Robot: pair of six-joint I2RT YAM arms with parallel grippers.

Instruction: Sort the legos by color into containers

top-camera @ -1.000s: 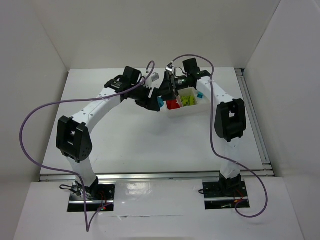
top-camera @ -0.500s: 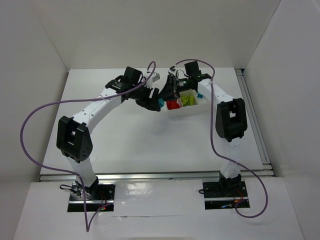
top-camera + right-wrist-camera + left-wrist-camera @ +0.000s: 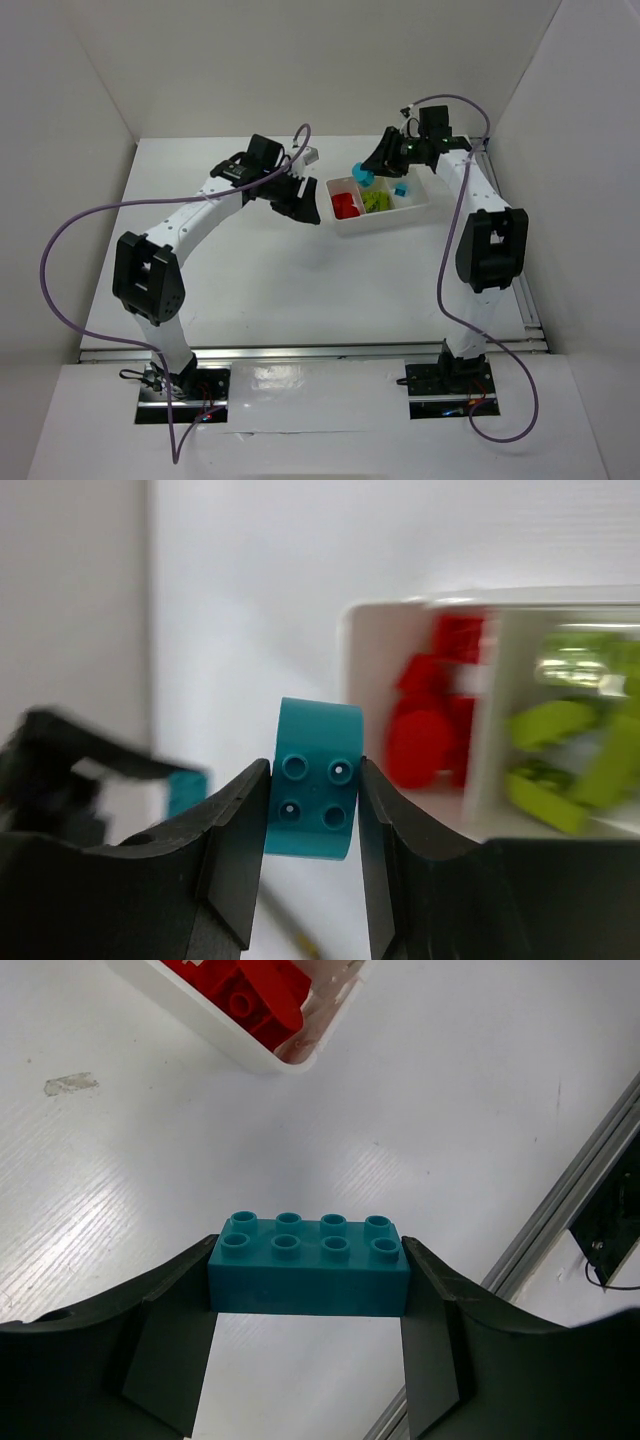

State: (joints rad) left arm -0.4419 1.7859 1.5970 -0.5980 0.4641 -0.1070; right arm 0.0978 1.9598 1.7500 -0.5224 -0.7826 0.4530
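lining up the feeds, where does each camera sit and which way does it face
Top external: above and behind the bases, looking down on the table, the left arm, the right arm and the tray.
Left wrist: on the left arm, facing down at the table past its own jaws, shut on a long cyan brick; tray corner beyond.
Right wrist: on the right arm, looking past its own jaws, shut on a small cyan brick, toward the tray.
Shared: both wrist views show the tray's red bricks.

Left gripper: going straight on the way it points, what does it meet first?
With its cyan brick leading, most likely bare table, just short of the tray corner holding red bricks; at a shallower angle, that corner. Depth unclear.
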